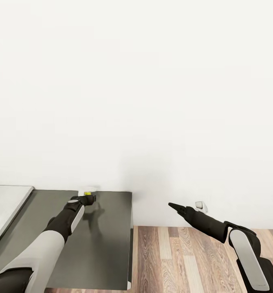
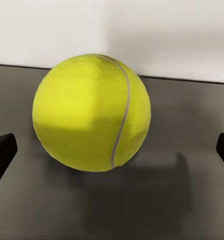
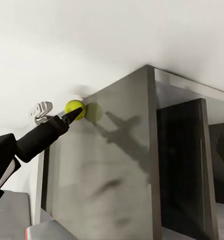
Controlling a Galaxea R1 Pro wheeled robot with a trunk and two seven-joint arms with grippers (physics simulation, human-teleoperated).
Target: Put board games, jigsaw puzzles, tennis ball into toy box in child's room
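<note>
Dark grey table [image 1: 108, 244] by white wall — left fingers [image 2: 2, 152] wide apart, flanking tennis ball [image 2: 91, 112]

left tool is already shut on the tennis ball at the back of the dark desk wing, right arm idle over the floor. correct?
Not shut. In the left wrist view the left tool is open: its fingertips stand clear of the tennis ball on either side. The rest holds.

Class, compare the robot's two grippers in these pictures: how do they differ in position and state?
The left gripper reaches over the dark table, open around the tennis ball; the right gripper hangs over the wood floor, also open and empty. Both are dark and point toward the white wall.
</note>
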